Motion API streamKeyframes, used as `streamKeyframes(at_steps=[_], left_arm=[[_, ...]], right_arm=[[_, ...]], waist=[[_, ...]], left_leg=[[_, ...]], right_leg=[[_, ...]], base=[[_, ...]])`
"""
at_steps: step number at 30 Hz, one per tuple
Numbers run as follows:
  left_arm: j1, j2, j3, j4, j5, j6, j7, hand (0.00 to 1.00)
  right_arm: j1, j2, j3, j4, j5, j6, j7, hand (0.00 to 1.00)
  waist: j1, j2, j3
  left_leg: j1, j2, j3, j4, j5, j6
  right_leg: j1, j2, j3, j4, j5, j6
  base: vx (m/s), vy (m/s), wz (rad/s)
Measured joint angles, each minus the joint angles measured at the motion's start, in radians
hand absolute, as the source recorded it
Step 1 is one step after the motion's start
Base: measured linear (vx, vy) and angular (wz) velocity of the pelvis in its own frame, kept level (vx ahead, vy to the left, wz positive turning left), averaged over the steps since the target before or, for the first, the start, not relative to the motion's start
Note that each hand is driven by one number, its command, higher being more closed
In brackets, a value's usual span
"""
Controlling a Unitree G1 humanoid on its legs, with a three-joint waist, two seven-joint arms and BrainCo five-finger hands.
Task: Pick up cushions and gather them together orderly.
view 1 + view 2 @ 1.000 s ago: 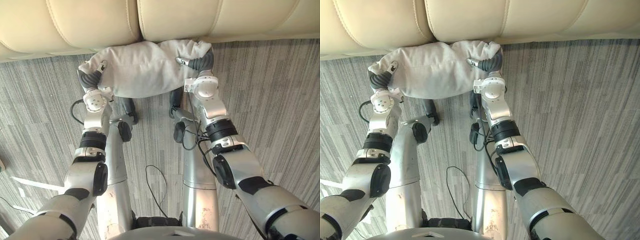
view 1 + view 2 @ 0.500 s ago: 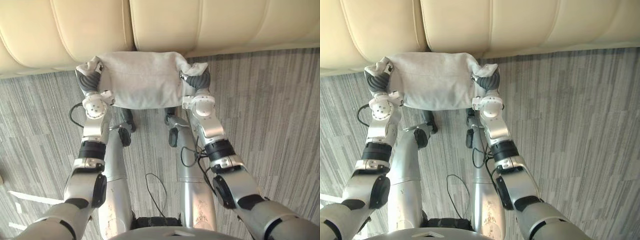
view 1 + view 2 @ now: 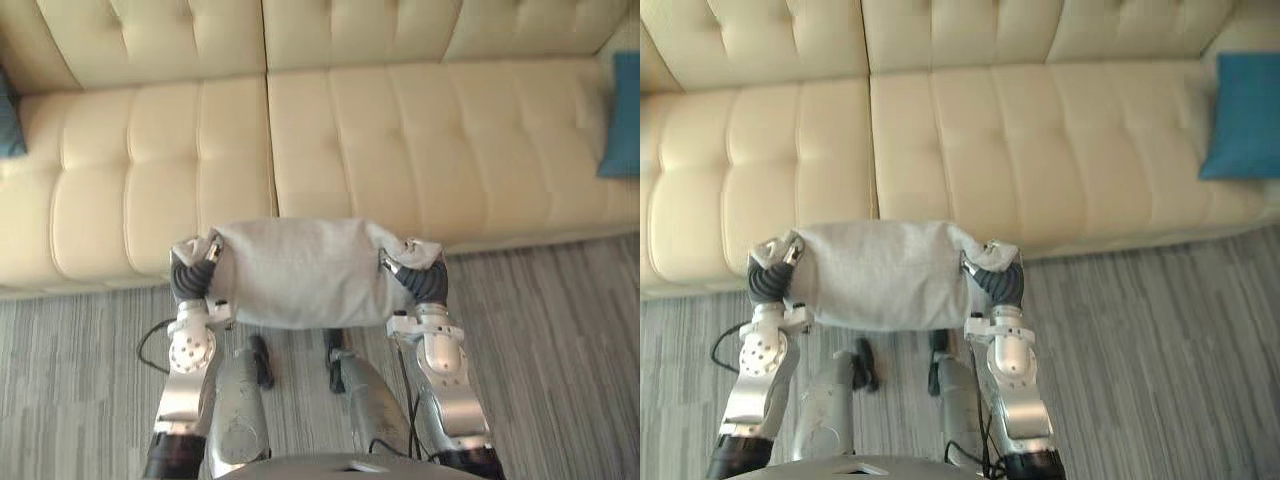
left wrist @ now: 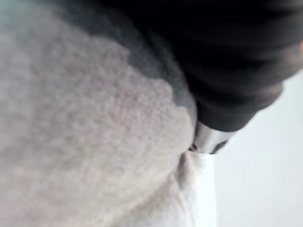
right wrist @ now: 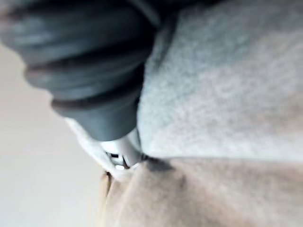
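Sofa (image 3: 330, 130), cream and tufted, spans the far side, with striped grey floor (image 3: 560, 330) before it. A grey cushion (image 3: 300, 272) is held up at the sofa's front edge, below the seam between two seats. The right eye view shows a blue cushion (image 3: 1240, 115) at the sofa's right end, and the left eye view catches a dark teal cushion (image 3: 8, 125) at its left end. The left hand (image 3: 188, 280) and right hand (image 3: 428, 284) each grip one bunched end of the grey cushion. Each wrist view shows a finger (image 4: 208, 139) sunk into the cloth.

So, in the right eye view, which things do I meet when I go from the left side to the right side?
left hand → grey cushion → right hand → blue cushion
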Motion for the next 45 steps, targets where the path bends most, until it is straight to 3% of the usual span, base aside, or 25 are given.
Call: streamKeyframes(at_steps=[5, 8, 10, 13, 15, 17, 20, 22, 24, 25, 27, 28, 29, 31, 33, 34, 35, 38, 41, 42, 45], left_arm=[[0.034, 0.0, -0.017, -0.001, 0.002, -0.001, -0.023, 1.0], [0.043, 0.011, -0.017, -0.001, 0.003, 0.002, -0.027, 1.0], [0.047, 0.028, -0.017, 0.0, 0.006, 0.002, -0.032, 1.0], [0.052, 0.044, -0.017, 0.0, 0.008, 0.003, -0.032, 1.0], [0.056, 0.044, -0.017, 0.002, 0.009, 0.003, -0.033, 1.0], [0.057, 0.036, -0.034, 0.021, 0.009, 0.004, -0.038, 1.0], [0.058, -0.005, -0.073, 0.028, 0.01, 0.012, -0.048, 1.0], [0.058, -0.02, -0.077, 0.028, 0.009, 0.012, -0.059, 1.0], [0.06, -0.027, -0.086, 0.027, 0.009, 0.012, -0.066, 1.0], [0.06, -0.02, -0.085, 0.026, 0.007, 0.012, -0.067, 1.0], [0.059, -0.021, -0.083, 0.023, 0.003, 0.012, -0.072, 1.0], [0.058, -0.025, -0.084, 0.018, 0.0, 0.012, -0.082, 1.0], [0.055, -0.028, -0.084, 0.017, 0.0, 0.012, -0.086, 1.0], [0.054, -0.029, -0.084, 0.016, 0.001, 0.012, -0.091, 1.0], [0.054, -0.034, -0.084, 0.015, 0.002, 0.016, -0.098, 1.0], [0.051, -0.031, -0.083, 0.015, 0.005, 0.017, -0.099, 1.0], [0.042, -0.021, -0.082, 0.015, 0.008, 0.017, -0.099, 1.0], [0.049, 0.007, -0.064, -0.001, 0.009, 0.017, -0.099, 1.0], [0.029, 0.018, -0.052, -0.007, 0.037, 0.017, -0.097, 1.0], [0.006, 0.02, -0.05, -0.006, 0.094, 0.019, -0.074, 1.0], [-0.09, 0.021, -0.041, 0.001, 0.119, 0.022, -0.009, 1.0]], right_arm=[[0.017, 0.0, -0.003, 0.008, 0.002, 0.0, 0.012, 1.0], [0.015, 0.001, -0.002, 0.042, 0.002, -0.001, 0.02, 1.0], [0.012, 0.002, 0.002, 0.086, 0.003, -0.001, 0.03, 1.0], [0.001, 0.001, 0.003, 0.133, 0.012, 0.0, 0.045, 1.0], [0.001, -0.003, 0.003, 0.136, 0.019, 0.0, 0.048, 1.0], [-0.003, -0.04, 0.001, 0.137, 0.022, 0.0, 0.051, 1.0], [0.028, -0.079, -0.022, 0.13, 0.043, 0.001, 0.051, 1.0], [0.06, -0.081, -0.032, 0.105, 0.05, 0.001, 0.051, 1.0], [0.107, -0.086, -0.043, 0.037, 0.054, 0.001, 0.051, 1.0], [0.122, -0.086, -0.043, -0.002, 0.061, 0.001, 0.051, 1.0], [0.123, -0.086, -0.045, -0.025, 0.061, 0.0, 0.051, 1.0], [0.124, -0.086, -0.05, -0.035, 0.061, 0.0, 0.049, 1.0], [0.124, -0.085, -0.052, -0.034, 0.061, 0.001, 0.048, 1.0], [0.124, -0.085, -0.052, -0.034, 0.06, 0.001, 0.042, 1.0], [0.129, -0.085, -0.057, -0.035, 0.06, 0.002, 0.041, 1.0], [0.128, -0.077, -0.059, -0.032, 0.06, 0.005, 0.041, 1.0], [0.129, -0.057, -0.06, -0.032, 0.059, 0.005, 0.041, 1.0], [0.115, -0.021, -0.046, -0.032, 0.055, 0.005, 0.043, 1.0], [0.081, -0.013, -0.04, -0.025, 0.043, 0.005, 0.043, 1.0], [0.041, -0.017, -0.04, -0.01, 0.038, 0.005, 0.041, 1.0], [-0.089, -0.017, -0.038, 0.042, 0.037, 0.005, 0.008, 1.0]], waist=[[-0.009, -0.004, -0.012], [-0.011, -0.008, -0.014], [-0.016, -0.013, -0.017], [-0.013, -0.037, -0.032], [-0.018, -0.042, -0.038], [-0.032, -0.021, -0.05], [-0.045, 0.029, -0.068], [-0.051, 0.038, -0.066], [-0.034, 0.05, -0.066], [-0.024, 0.054, -0.068], [-0.024, 0.057, -0.069], [-0.015, 0.061, -0.069], [-0.008, 0.06, -0.068], [0.003, 0.058, -0.067], [0.008, 0.065, -0.071], [0.008, 0.063, -0.076], [0.001, 0.048, -0.077], [0.025, 0.016, -0.079], [0.029, 0.01, -0.078], [0.032, 0.0, -0.082], [0.032, -0.018, -0.083]], left_leg=[[0.081, -0.027, 0.022, -0.008, -0.036, -0.004], [0.122, -0.021, 0.02, -0.013, -0.058, 0.0], [0.14, -0.02, 0.02, -0.027, -0.058, 0.002], [0.162, -0.022, 0.015, -0.063, -0.059, -0.002], [0.166, -0.025, 0.007, -0.075, -0.061, -0.029], [0.167, -0.046, -0.064, -0.13, -0.043, -0.071], [0.19, -0.01, -0.106, -0.135, -0.016, -0.109], [0.155, 0.029, -0.147, -0.007, -0.013, -0.105], [0.067, 0.082, -0.184, 0.219, 0.047, -0.081], [0.02, 0.103, -0.18, 0.309, 0.107, -0.075], [-0.019, 0.118, -0.172, 0.378, 0.173, -0.061], [-0.048, 0.131, -0.167, 0.415, 0.132, -0.056], [-0.054, 0.133, -0.151, 0.387, 0.082, -0.05], [-0.053, 0.128, -0.118, 0.264, 0.04, -0.037], [-0.025, 0.103, -0.089, 0.037, 0.126, -0.024], [-0.002, 0.085, -0.097, -0.015, 0.106, -0.066], [0.018, 0.052, -0.092, -0.076, 0.099, -0.073], [0.042, 0.02, -0.051, -0.115, 0.093, -0.064], [0.037, 0.022, -0.03, -0.115, 0.082, -0.06], [0.029, 0.022, -0.013, -0.116, 0.082, -0.06], [-0.01, 0.02, 0.007, -0.117, 0.09, -0.053]], right_leg=[[-0.001, -0.025, 0.016, 0.134, -0.065, 0.036], [-0.027, -0.036, -0.026, 0.235, -0.064, 0.041], [-0.059, -0.059, -0.06, 0.301, -0.096, 0.024], [-0.078, -0.089, -0.076, 0.197, -0.129, 0.023], [-0.071, -0.092, -0.073, 0.109, -0.088, 0.019], [-0.075, -0.082, -0.084, 0.109, -0.049, -0.008], [-0.054, -0.06, -0.148, 0.161, -0.112, -0.034], [0.004, -0.045, -0.19, 0.155, -0.137, -0.048], [0.068, -0.021, -0.216, 0.132, -0.15, -0.061], [0.093, -0.015, -0.216, 0.119, -0.163, -0.064], [0.111, -0.021, -0.215, 0.096, -0.173, -0.072], [0.12, -0.025, -0.214, 0.084, -0.177, -0.079], [0.132, -0.031, -0.214, 0.079, -0.179, -0.08], [0.142, -0.05, -0.215, 0.082, -0.18, -0.076], [0.14, -0.07, -0.211, 0.094, -0.187, -0.039], [0.137, -0.075, -0.197, 0.096, -0.196, -0.013], [0.131, -0.09, -0.175, 0.087, -0.193, -0.008], [0.136, -0.107, -0.115, 0.045, -0.167, 0.019], [0.132, -0.106, -0.086, 0.003, -0.136, 0.033], [0.114, -0.105, -0.067, -0.008, -0.123, 0.039], [0.066, -0.103, -0.04, -0.021, -0.089, 0.046]], base=[[0.04, 0.032, -0.11], [0.0, -0.015, 0.0], [0.02, -0.078, 0.09], [0.12, -0.156, 0.04], [0.2, -0.188, 0.09], [0.32, -0.211, 0.16], [0.31, -0.144, 0.26], [0.3, -0.128, 0.48], [0.27, -0.103, 0.25], [0.24, -0.055, 0.04], [0.19, 0.013, 0.08], [0.17, 0.093, 0.03], [0.17, 0.107, 0.02], [0.15, 0.145, 0.04], [0.13, 0.24, 0.04], [0.1, 0.224, 0.21], [0.09, 0.293, 0.3], [0.02, 0.16, -0.08], [-0.05, 0.087, -0.37], [-0.07, 0.05, -0.32], [-0.07, 0.034, -0.29]])
